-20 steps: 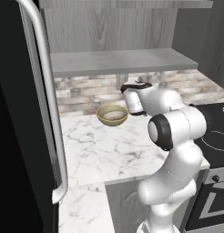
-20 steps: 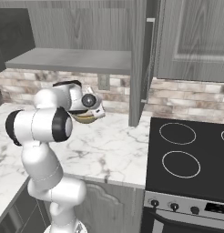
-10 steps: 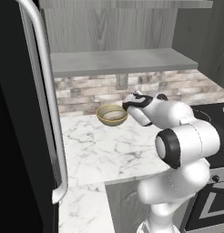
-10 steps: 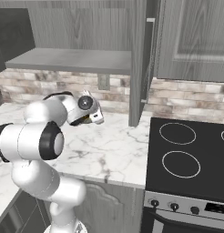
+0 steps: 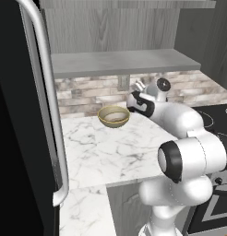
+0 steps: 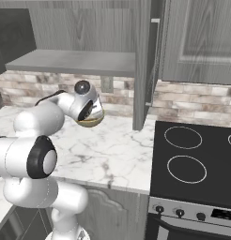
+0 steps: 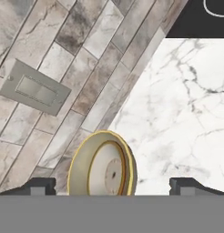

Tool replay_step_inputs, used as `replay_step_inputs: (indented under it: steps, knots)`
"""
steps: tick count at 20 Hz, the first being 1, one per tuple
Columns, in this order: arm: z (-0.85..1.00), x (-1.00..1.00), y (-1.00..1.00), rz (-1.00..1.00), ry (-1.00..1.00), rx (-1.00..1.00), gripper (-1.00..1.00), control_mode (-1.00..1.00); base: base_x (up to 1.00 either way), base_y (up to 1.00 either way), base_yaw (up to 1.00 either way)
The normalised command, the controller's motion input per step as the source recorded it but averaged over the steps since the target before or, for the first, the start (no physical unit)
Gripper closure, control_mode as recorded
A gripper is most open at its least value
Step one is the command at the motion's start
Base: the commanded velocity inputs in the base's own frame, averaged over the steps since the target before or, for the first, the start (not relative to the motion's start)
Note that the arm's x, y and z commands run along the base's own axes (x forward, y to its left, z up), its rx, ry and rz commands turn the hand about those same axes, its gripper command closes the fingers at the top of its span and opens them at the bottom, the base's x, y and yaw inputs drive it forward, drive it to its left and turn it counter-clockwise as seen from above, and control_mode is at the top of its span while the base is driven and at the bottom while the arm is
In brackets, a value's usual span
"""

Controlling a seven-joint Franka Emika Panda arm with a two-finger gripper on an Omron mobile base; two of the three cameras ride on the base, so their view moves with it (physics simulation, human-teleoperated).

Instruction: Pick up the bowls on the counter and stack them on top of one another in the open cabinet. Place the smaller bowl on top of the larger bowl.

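One of the bowls (image 5: 114,116), tan with a golden rim and a pale inside, stands on the white marble counter (image 5: 106,150) close to the brick wall. I cannot tell whether it is the smaller bowl or the larger bowl; the other bowl is out of view. My gripper (image 5: 134,99) hovers just right of it and is open with nothing held. In the hand view the bowl (image 7: 104,168) lies between the spread fingertips of the gripper (image 7: 111,186). From the right base view my hand covers part of the bowl (image 6: 92,122). Above it, the flat shelf of the open cabinet (image 5: 120,62) is bare.
The tall black fridge (image 5: 18,120) with its silver handle (image 5: 46,92) fills the left. A black stovetop (image 6: 192,154) lies to the right of the counter (image 6: 112,145). The open cabinet door (image 6: 143,65) hangs edge-on beside the shelf (image 6: 70,63). An outlet plate (image 7: 34,88) sits on the wall.
The hand has stayed beside the bowl and the elbow has dropped lower. The bowl has stayed in place and the gripper has remained open.
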Motion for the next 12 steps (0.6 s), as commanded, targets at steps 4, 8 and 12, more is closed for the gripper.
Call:
replay_step_inputs:
  steps: [4, 8, 12]
  knots:
    - [0.0, 0.0, -0.03, 0.01, 0.0, 0.01, -1.0, -1.0, 0.0, 0.0, 0.0]
    - [-0.01, -0.07, -0.21, 0.08, 0.08, 0.06, -1.0, -1.0, 0.0, 0.0, 0.0]
    - [-0.06, -0.1, -0.21, 0.1, 0.1, 0.09, -1.0, -1.0, 0.0, 0.0, 0.0]
